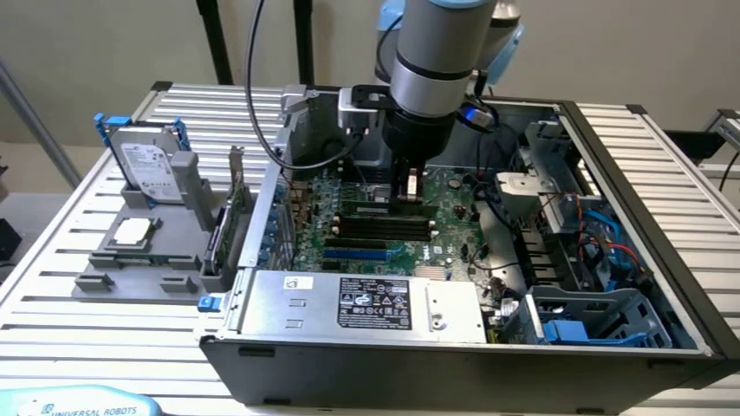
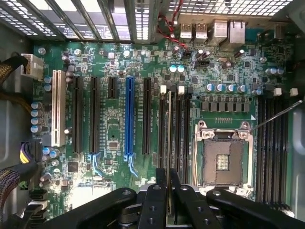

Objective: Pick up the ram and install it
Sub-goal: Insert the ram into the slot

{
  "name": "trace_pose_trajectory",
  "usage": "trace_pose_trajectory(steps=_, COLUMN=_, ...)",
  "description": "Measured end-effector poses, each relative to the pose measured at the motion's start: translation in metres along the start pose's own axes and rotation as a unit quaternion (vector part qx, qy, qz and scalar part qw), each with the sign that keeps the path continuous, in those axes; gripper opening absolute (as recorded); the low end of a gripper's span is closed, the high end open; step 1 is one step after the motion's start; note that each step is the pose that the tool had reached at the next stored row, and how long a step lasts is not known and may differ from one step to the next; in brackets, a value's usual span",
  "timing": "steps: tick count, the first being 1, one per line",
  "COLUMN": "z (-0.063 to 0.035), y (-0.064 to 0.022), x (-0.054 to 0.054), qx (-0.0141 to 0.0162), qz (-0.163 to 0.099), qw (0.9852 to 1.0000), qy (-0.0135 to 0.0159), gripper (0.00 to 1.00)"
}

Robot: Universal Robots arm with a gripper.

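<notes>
A single robot arm (image 1: pixel 434 52) reaches straight down from above into an open computer case (image 1: pixel 463 368) that lies on its side on a slatted metal table (image 1: pixel 69 321). Its wrist is vertical and its one gripper (image 1: pixel 406 201) hangs low over the green motherboard (image 1: pixel 445 234). The gripper's two black fingers (image 2: pixel 157 200) stand close together, pinching one ram (image 2: pixel 168 129) between them. In the wrist view the ram appears edge-on as a thin pale strip, lined up along a bank of four black memory slots (image 1: pixel 373 227) beside the one empty CPU socket (image 2: pixel 224 160). Whether the stick is already seated in a slot or just above it cannot be told. A second bank of four memory slots (image 2: pixel 272 148) lies on the far side of the socket. The board also carries six expansion slots (image 2: pixel 94 114): one white, one blue, three long black and one short black. In the exterior view, one silver power supply (image 1: pixel 359 303) fills the near edge of the case. At the exterior view's left, outside the case, a grey fixture (image 1: pixel 133 282) holds one upright hard drive (image 1: pixel 151 160), one square processor chip (image 1: pixel 131 230) and one expansion card (image 1: pixel 231 217) standing on edge.
</notes>
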State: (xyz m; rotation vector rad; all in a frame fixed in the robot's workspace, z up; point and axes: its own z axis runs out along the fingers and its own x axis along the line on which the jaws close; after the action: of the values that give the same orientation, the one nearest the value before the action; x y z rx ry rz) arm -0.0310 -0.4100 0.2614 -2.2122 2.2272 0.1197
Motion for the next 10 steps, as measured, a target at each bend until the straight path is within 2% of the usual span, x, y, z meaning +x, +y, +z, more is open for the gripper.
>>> trace_pose_trajectory(steps=10, z=0.0144, y=-0.0008, x=0.003, qx=-0.0002, qz=-0.004, qw=1.0000, qy=0.0008, gripper=0.14)
